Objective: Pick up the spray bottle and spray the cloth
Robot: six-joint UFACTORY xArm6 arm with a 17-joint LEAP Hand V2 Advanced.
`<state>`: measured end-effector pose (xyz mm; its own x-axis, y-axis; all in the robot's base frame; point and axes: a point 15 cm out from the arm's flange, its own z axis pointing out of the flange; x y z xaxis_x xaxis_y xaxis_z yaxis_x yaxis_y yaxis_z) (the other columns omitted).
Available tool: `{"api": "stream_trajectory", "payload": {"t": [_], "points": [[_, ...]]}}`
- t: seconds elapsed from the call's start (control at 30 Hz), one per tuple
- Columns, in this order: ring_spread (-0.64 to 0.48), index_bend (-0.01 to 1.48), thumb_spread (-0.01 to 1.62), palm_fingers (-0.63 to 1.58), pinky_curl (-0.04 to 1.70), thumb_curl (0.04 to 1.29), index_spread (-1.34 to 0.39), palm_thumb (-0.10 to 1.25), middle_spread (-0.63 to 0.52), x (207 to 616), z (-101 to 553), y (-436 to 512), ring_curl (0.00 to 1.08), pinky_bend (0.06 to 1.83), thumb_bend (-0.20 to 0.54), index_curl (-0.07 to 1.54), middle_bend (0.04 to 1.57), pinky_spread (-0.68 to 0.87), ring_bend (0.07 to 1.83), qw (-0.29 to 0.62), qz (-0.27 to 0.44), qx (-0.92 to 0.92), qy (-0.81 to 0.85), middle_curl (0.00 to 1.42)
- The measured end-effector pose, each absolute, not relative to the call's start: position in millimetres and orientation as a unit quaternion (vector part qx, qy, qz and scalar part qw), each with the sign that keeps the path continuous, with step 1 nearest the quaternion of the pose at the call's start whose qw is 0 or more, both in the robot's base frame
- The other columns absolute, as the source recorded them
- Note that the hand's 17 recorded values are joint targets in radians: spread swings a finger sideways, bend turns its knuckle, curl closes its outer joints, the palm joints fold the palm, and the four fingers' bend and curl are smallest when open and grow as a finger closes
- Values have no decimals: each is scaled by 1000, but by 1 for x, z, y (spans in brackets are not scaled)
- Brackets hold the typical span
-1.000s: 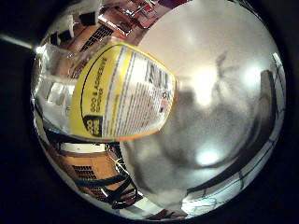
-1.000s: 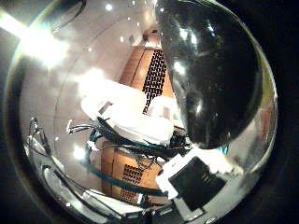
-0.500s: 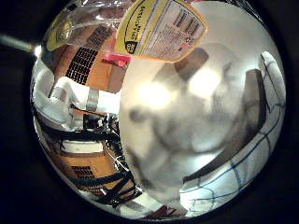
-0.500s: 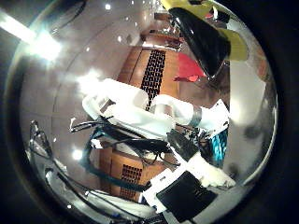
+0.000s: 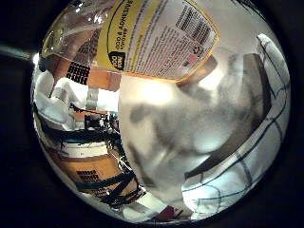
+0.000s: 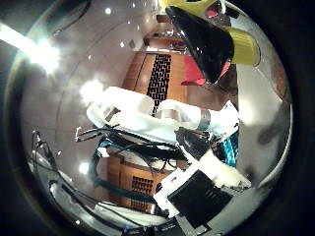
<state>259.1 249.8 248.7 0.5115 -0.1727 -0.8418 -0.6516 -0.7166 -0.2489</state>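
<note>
Showing a yellow label, the clear spray bottle (image 5: 152,38) has a black top.

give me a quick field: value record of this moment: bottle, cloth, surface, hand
bottle: spray bottle, clear body with a yellow label, close to the palm; black trigger head with yellow part shows in the thumb side view
cloth: white with dark grid lines, lying on the table
surface: pale table with blurred shadows
hand: white and black parts in view; grasp state cannot be told
spraying: none visible
</note>
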Motion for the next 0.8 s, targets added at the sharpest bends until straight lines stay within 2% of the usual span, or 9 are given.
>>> {"api": "stream_trajectory", "payload": {"t": [0.4,0.8], "points": [[151,156,1009,191,312,373,-272,710,90,240,267,264,271,446,-24,278,230,437,471,283,450,-817,226,350],[149,160,1011,204,294,370,-261,708,81,247,253,258,263,455,-26,285,228,435,469,283,468,-800,246,356]]}}
